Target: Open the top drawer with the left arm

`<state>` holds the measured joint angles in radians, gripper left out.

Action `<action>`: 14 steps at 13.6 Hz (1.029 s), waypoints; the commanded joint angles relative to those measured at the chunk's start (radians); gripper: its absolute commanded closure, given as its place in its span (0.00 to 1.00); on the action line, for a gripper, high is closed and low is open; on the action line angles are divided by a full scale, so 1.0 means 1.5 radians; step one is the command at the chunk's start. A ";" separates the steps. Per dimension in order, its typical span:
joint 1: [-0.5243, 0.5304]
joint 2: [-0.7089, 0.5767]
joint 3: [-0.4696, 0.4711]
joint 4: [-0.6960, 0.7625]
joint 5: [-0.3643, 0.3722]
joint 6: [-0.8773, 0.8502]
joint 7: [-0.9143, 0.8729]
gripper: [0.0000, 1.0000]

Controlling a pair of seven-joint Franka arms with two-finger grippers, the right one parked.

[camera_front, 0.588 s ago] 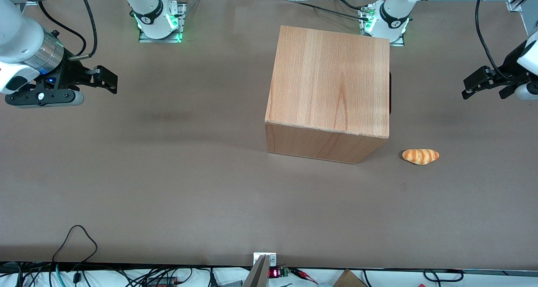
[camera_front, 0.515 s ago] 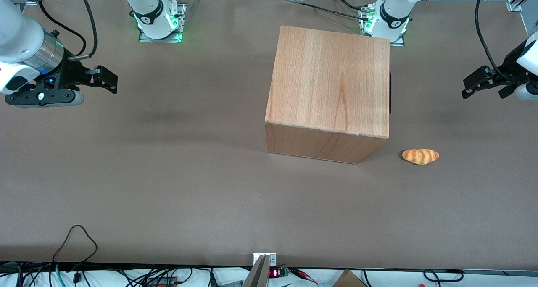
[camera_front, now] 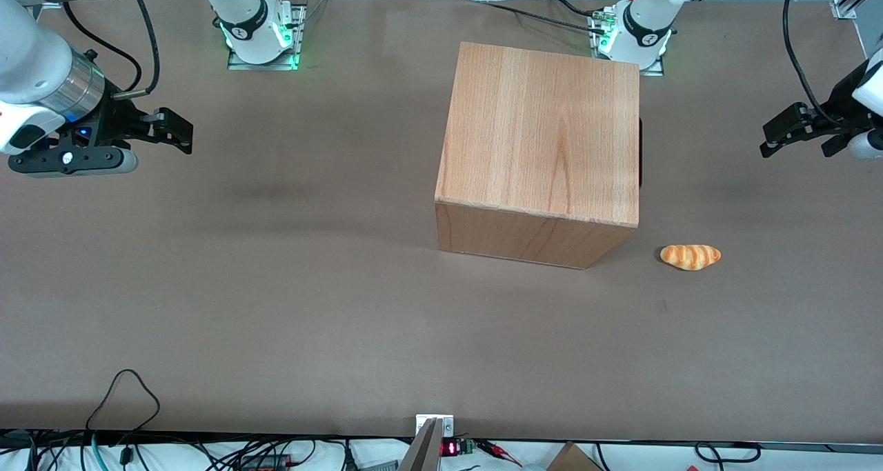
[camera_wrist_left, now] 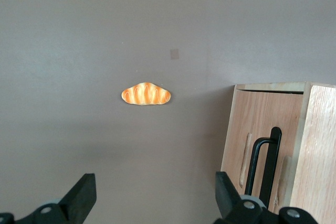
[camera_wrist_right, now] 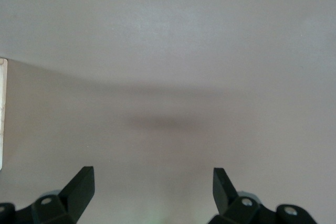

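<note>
The wooden cabinet (camera_front: 541, 140) stands mid-table with its front turned toward the working arm's end. The top drawer (camera_wrist_left: 290, 129) sits flush in that front, with a black handle (camera_wrist_left: 268, 158) on it; in the front view only that handle's edge (camera_front: 640, 152) shows. My left gripper (camera_front: 770, 140) hangs above the table well off the cabinet's front, toward the working arm's end. In the left wrist view the gripper (camera_wrist_left: 152, 182) is open, with only bare table between its fingers.
An orange-striped bread roll (camera_front: 690, 256) (camera_wrist_left: 146, 94) lies on the brown table (camera_front: 276, 285) beside the cabinet's front corner, nearer the front camera than the gripper. A lower front panel with a slot (camera_wrist_left: 246, 153) shows beside the handle.
My left gripper has shifted slightly away from the front camera and a little toward the working arm's end. The cabinet and the roll have not moved.
</note>
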<state>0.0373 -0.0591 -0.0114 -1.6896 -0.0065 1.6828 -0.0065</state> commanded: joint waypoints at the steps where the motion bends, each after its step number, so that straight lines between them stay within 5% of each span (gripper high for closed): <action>1: 0.000 -0.005 0.000 0.009 0.013 -0.014 -0.007 0.00; 9: 0.001 -0.005 0.000 -0.018 0.004 -0.023 0.007 0.00; 14: 0.001 -0.002 0.000 -0.073 -0.059 -0.017 0.042 0.00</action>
<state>0.0376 -0.0553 -0.0123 -1.7664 -0.0629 1.6552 0.0124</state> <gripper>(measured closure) 0.000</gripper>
